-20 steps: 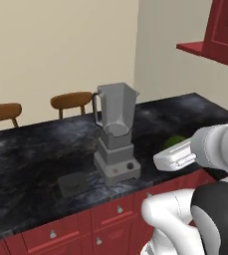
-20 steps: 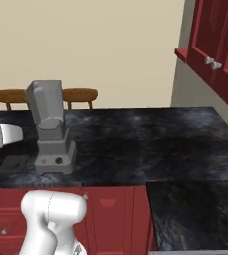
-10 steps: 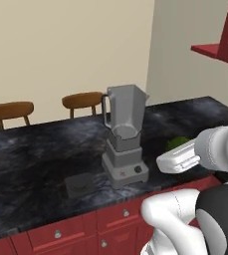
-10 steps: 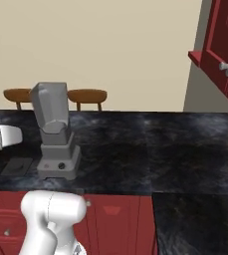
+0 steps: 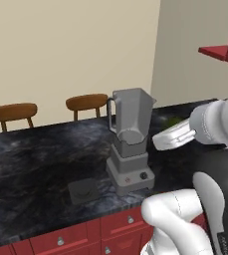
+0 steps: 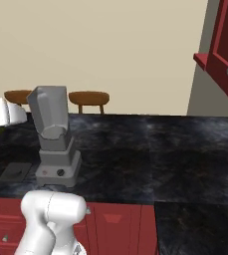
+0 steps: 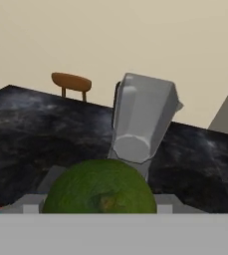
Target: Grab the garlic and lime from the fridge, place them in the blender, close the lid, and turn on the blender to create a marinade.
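Note:
The lime [image 7: 99, 187], a dark green ball, fills the bottom of the hand view, and my gripper [image 7: 99, 209] is shut on it. In the left base view a sliver of the lime [image 5: 174, 121] peeks over the white hand, to the right of the blender [image 5: 130, 144]. The blender [image 6: 53, 139] stands on the black counter with its jar [image 7: 143, 117] open at the top. The lid [image 5: 83, 189] lies flat on the counter left of the blender's base, also seen as the lid [image 6: 16, 172]. The garlic and the fridge are out of view.
The black marble counter [image 6: 160, 149] stretches to the right. Two wooden stools [image 5: 88, 102] stand behind it against the beige wall. Red wall cabinets [image 6: 225, 55] hang at the upper right, and red drawers [image 5: 60, 239] run under the counter's front edge.
The whole picture has shifted, so the base has driven; the blender now appears closer and larger. The gripper has stayed shut on the lime.

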Controlling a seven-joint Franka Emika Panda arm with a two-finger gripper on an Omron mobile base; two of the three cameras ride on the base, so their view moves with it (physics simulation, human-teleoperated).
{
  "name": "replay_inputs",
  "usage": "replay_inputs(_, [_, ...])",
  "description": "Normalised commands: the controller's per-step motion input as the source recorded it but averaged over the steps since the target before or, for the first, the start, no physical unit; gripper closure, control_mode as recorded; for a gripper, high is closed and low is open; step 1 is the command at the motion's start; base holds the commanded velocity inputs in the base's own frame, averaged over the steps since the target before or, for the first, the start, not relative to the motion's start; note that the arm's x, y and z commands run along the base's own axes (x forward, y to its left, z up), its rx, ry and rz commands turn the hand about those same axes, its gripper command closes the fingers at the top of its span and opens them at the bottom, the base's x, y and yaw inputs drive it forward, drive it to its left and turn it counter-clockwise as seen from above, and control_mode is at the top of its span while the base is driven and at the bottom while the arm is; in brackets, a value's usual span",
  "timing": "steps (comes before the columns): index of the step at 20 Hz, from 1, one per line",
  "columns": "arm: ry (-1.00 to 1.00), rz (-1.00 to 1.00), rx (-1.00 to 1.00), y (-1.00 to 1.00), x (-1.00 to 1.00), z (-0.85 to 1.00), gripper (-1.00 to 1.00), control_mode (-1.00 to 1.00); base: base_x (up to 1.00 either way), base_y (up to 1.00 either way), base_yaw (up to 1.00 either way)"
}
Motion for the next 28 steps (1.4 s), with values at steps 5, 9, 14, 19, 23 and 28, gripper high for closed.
replay_inputs(5, [0.28, 0.0, -0.02, 0.08, 0.84, 0.76, 1.0, -1.0, 0.0, 0.0, 0.0])
replay_inputs(9, [0.34, 0.0, -0.06, 0.04, 0.99, 0.38, 1.0, -1.0, 0.0, 0.0, 0.0])
replay_inputs(14, [0.08, 0.01, 0.0, -0.01, 0.38, -0.01, 1.0, -1.0, 0.0, 0.0, 0.0])
replay_inputs(19, [-0.07, 0.0, 0.0, 0.0, 0.67, -0.69, 1.0, -1.0, 0.0, 0.0, 0.0])
replay_inputs(23, [-0.01, 0.0, 0.0, 0.0, 0.95, -0.5, 1.0, -1.0, 0.0, 0.0, 0.0])
replay_inputs(28, [0.0, 0.0, 0.0, 0.0, 0.89, -0.4, 1.0, -1.0, 0.0, 0.0, 0.0])
